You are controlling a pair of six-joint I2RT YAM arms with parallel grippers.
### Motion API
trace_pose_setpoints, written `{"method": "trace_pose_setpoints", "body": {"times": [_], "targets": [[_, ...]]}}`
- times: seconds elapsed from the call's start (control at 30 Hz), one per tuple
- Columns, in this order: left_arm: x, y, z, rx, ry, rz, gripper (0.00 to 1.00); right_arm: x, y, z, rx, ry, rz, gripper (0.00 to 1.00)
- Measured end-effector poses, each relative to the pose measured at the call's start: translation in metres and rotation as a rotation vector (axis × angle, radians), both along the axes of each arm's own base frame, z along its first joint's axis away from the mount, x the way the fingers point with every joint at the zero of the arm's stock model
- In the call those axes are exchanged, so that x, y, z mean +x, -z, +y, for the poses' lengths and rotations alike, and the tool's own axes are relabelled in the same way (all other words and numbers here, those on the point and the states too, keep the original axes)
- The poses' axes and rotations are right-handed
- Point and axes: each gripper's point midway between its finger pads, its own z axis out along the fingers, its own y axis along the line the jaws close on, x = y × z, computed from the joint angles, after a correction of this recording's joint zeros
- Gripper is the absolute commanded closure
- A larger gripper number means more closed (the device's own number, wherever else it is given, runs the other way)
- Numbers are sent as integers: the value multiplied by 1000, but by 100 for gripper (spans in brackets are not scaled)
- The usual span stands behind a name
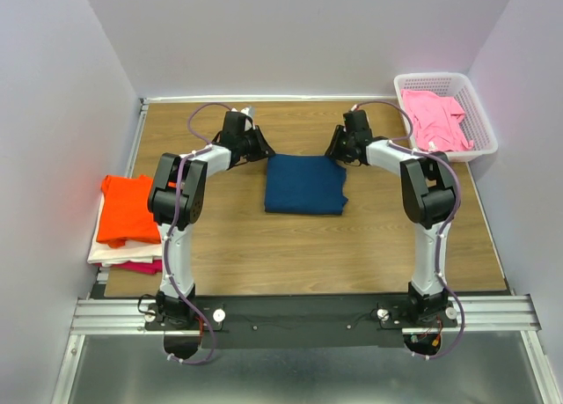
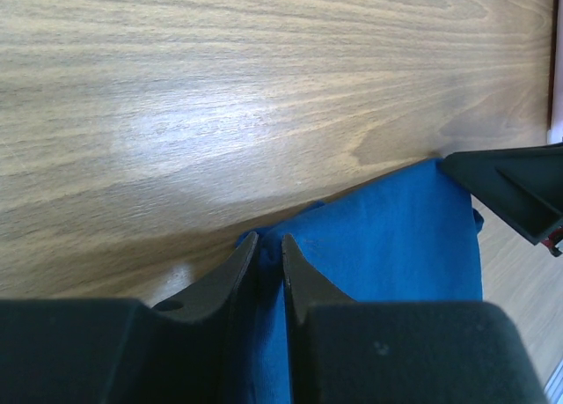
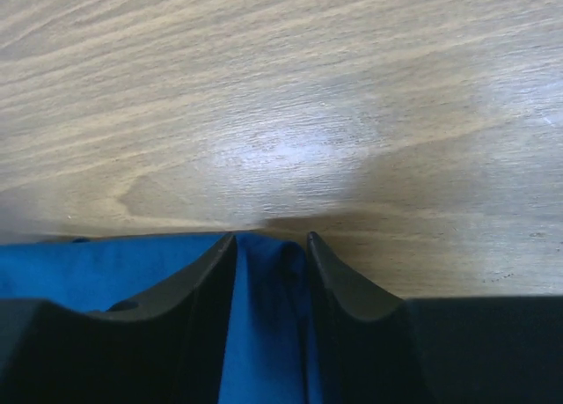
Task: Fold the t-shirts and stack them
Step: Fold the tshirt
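The navy t-shirt (image 1: 305,184) lies folded into a rectangle at the middle of the table. My left gripper (image 1: 264,150) is at its far left corner, jaws nearly closed with blue cloth (image 2: 387,237) pinched between the fingertips (image 2: 270,246). My right gripper (image 1: 332,150) is at the far right corner, with a bunched fold of the cloth (image 3: 88,268) filling the gap between its jaws (image 3: 271,246). An orange t-shirt (image 1: 126,209) tops a stack at the left edge, over a white one (image 1: 110,253) and a magenta one (image 1: 141,266). A pink t-shirt (image 1: 435,118) lies in the basket.
The white lattice basket (image 1: 444,80) stands at the far right corner. The right gripper's black body (image 2: 510,188) shows in the left wrist view beside the shirt's edge. White walls close in the wooden table (image 1: 237,237) on three sides.
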Motion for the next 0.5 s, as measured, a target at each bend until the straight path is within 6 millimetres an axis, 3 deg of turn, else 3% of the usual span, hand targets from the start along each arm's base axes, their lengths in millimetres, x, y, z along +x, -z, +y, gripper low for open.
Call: {"method": "trace_pose_setpoints", "body": {"times": [0.17,0.27,0.5], "targets": [[0,0,0,-1,0,0,85,-1,2,3,1,-3,2,85],[0,0,0,-1,1,0,89,-2,3,2,-1,2,5,95],[0,0,0,-1,1,0,96,-7,-6,-2,-7,15,-4,99]]}}
